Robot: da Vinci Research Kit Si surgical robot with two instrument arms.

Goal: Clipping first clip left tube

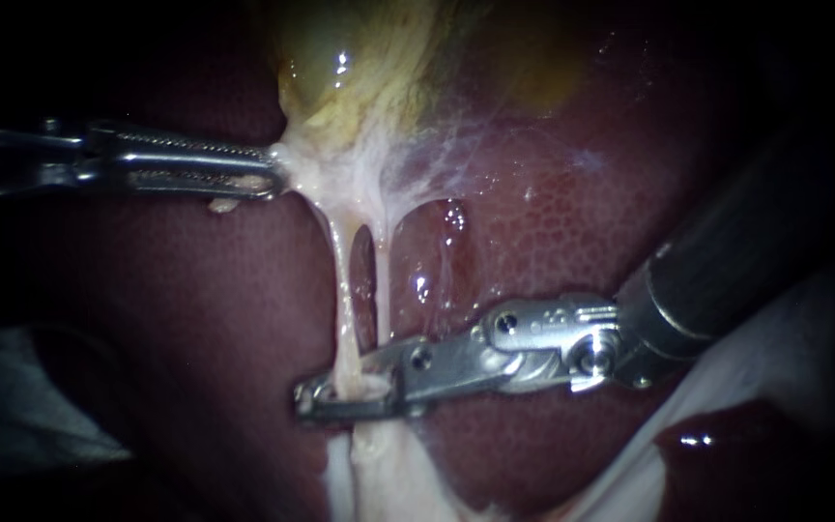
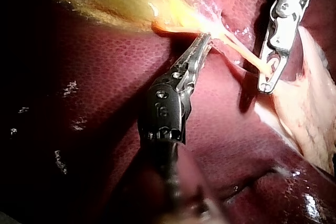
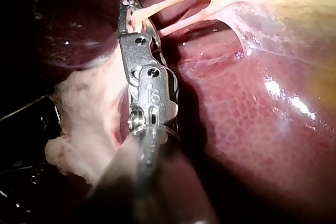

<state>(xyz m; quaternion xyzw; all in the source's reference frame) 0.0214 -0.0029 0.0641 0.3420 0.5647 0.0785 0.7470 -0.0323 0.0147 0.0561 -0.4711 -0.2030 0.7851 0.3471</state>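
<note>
Two pale tubes run down from the yellowish gallbladder [image 1: 359, 68]: the left tube [image 1: 343, 280] and the right tube [image 1: 383, 280], with a gap between them. My right instrument [image 1: 345, 394] comes in from the right and its jaws close on the left tube low down, one jaw on each side. The right wrist view shows that tube [image 3: 168, 3] passing through the jaw tips [image 3: 131, 17]. My left instrument [image 1: 273, 172] is shut on the pale tissue at the gallbladder's lower end, holding it out to the left, which also shows in the left wrist view [image 2: 205, 38].
Dark red liver [image 1: 553, 222] lies behind and around the tubes. Pale fatty tissue [image 1: 388, 474] sits below the right instrument's jaws, and beside its shaft in the right wrist view [image 3: 84, 119]. White material [image 1: 746, 367] lies at the lower right.
</note>
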